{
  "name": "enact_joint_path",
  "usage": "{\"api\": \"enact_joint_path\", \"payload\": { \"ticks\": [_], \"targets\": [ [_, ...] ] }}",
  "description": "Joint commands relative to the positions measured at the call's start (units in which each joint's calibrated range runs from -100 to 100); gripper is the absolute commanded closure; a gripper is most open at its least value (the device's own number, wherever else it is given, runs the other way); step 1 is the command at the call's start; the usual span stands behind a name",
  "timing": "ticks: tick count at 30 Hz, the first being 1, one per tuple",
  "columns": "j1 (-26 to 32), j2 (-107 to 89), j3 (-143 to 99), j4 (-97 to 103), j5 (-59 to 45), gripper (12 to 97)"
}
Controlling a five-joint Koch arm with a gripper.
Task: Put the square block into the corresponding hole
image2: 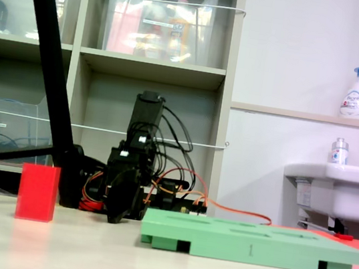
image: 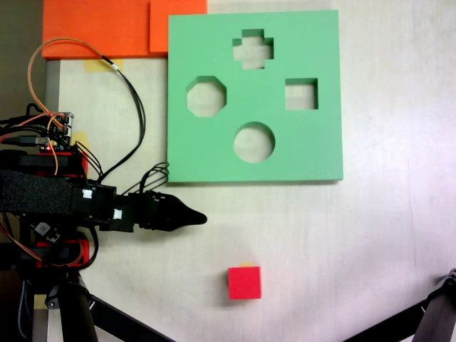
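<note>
The square block [image: 244, 283] is a small red foam cube standing alone on the pale table, below the green foam board [image: 214, 157] in a fixed view. The corresponding hole [image: 301, 94] is the square cut-out at the board's right side. My gripper [image: 198, 217] hangs over the table left of and above the cube, pointing right, partly open with nothing in it. From the low fixed view, the cube [image2: 37, 192] stands at the left, the gripper [image2: 116, 216] is behind it near the table, and the board [image2: 244, 242] lies flat at the right.
The board also has an octagonal [image: 206, 97], a round [image: 254, 142] and a cross-shaped cut-out [image: 253, 48]. Orange foam sheets [image: 100, 28] lie at the top left. A yellow tape strip [image: 248, 264] sits by the cube. Black stand legs [image: 121, 320] cross the lower corners.
</note>
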Motion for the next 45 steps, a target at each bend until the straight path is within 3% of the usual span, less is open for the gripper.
{"api": "enact_joint_path", "payload": {
  "ticks": [1,28,32,37,45],
  "targets": [
    [0.2,-0.4,-1.3,-5.0,-0.2,59.3],
    [0.1,-0.4,-1.3,-4.8,0.2,59.3],
    [-0.2,-0.4,-1.3,-3.7,6.1,59.7],
    [-6.2,-0.4,-1.3,-0.2,14.4,63.4],
    [-6.3,-0.4,40.5,-38.3,30.3,65.8]
  ]
}}
